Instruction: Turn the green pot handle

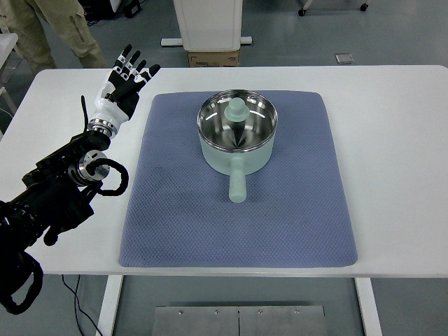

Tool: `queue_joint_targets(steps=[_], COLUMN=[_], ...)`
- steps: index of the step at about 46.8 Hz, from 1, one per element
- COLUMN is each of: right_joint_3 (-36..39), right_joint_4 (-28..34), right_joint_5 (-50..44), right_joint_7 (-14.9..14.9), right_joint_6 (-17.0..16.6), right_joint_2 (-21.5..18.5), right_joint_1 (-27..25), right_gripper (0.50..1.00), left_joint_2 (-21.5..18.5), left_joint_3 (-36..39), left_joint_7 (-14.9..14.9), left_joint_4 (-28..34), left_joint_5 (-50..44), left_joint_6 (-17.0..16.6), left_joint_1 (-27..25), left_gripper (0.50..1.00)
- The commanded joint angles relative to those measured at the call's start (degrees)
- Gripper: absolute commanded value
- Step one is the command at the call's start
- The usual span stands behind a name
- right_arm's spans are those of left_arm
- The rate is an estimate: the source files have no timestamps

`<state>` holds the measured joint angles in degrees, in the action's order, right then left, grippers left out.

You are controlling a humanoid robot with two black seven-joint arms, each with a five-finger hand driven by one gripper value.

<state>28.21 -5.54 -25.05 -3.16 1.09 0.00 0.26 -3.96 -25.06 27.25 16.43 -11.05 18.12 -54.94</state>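
A pale green pot [236,137] with a shiny steel inside stands on the blue mat [175,210], a little behind the mat's middle. Its green handle [238,185] points straight toward the table's near edge. A green knob-like piece [238,108] shows near the middle of the pot's top. My left hand [124,80] is raised over the white table, left of the mat's far left corner, fingers spread and holding nothing. It is well apart from the pot. My right arm is out of view.
The white table [399,140] carries only the mat and pot. Behind its far edge stand a white pedestal base with a cardboard box [213,57]. A person's legs [52,31] show at the top left.
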Motion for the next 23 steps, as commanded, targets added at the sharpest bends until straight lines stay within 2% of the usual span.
queue_joint_targets(steps=[1, 7, 23], right_joint_3=[0.0, 0.0, 0.0], right_joint_4=[0.0, 0.0, 0.0], right_joint_5=[0.0, 0.0, 0.0], right_joint_7=[0.0, 0.0, 0.0], right_joint_6=[0.0, 0.0, 0.1], right_joint_2=[0.0, 0.0, 0.0], right_joint_1=[0.0, 0.0, 0.0], right_gripper=[1.000, 1.000, 1.000], left_joint_2=[0.0, 0.0, 0.0], left_joint_3=[-0.1, -0.1, 0.0], left_joint_7=[0.1, 1.1, 1.1], left_joint_4=[0.0, 0.0, 0.0], left_joint_5=[0.0, -0.1, 0.1], left_joint_6=[0.0, 0.0, 0.1], left_joint_1=[-0.1, -0.1, -0.1], left_gripper=[1.000, 1.000, 1.000])
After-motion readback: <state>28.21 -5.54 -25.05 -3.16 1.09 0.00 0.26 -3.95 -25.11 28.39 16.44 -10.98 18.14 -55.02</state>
